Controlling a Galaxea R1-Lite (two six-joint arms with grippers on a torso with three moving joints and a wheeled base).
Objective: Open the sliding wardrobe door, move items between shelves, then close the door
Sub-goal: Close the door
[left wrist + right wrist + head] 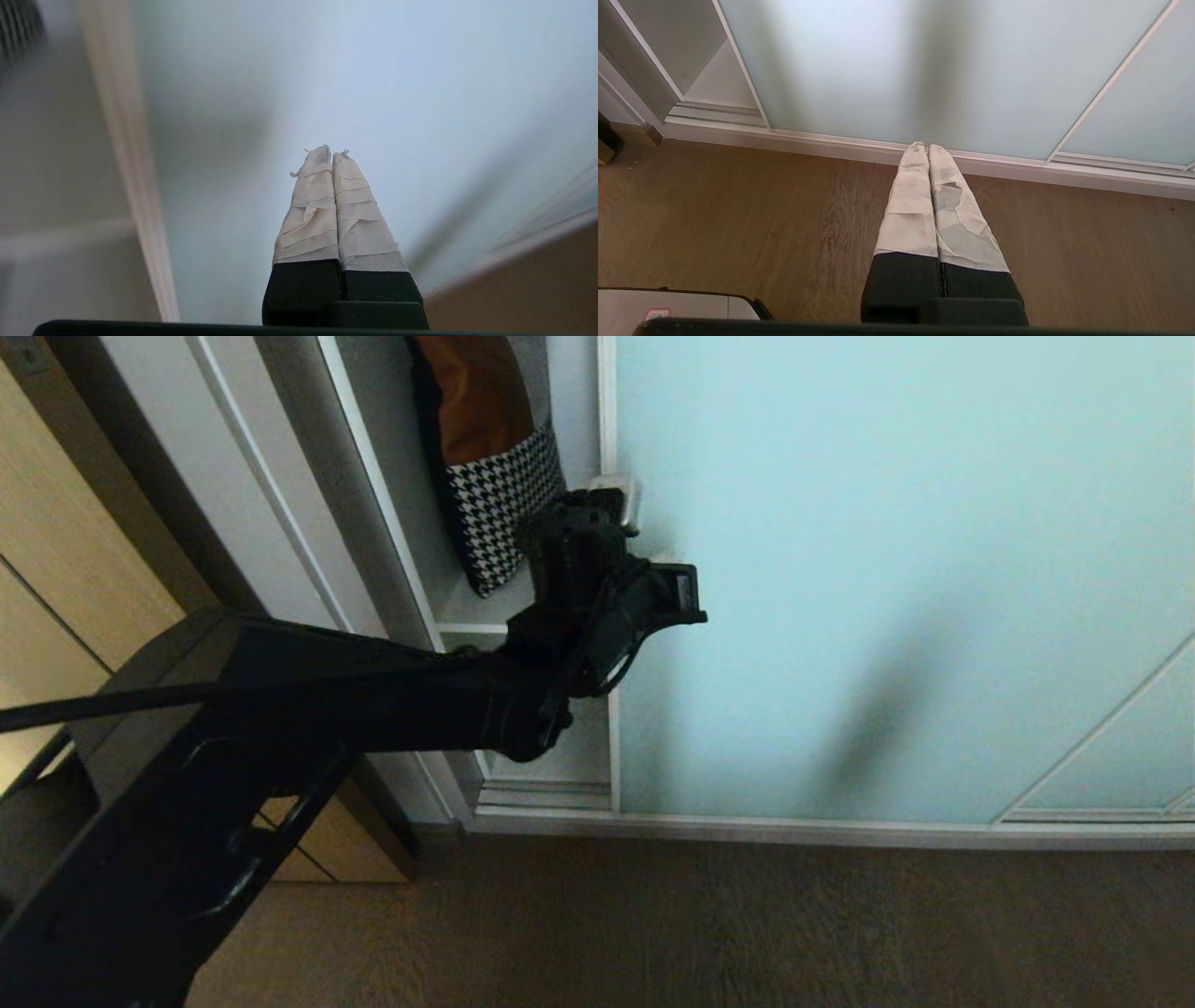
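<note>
dark robot arm fills the head view from 8 o'clock toward the middle, ending at the left gripper [627,504], which sits against the left edge of the sliding wardrobe door [887,569]. that frosted aqua panel covers the frame from centre to 3 o'clock. at 11 o'clock a houndstooth cushion [499,495] leans on a grey-white shelf [471,616] in the open gap.

taped fingertips [348,177] in the left wrist view are pressed together, nothing between them, pointing at the glass just beside its pale frame strip [135,196].

parked over the wood floor [738,219], the right gripper [927,151] is likewise closed and empty.

judging by its look, the door is stiff, smooth and slippery on its face; the metal edge is the sensible place to push.
</note>
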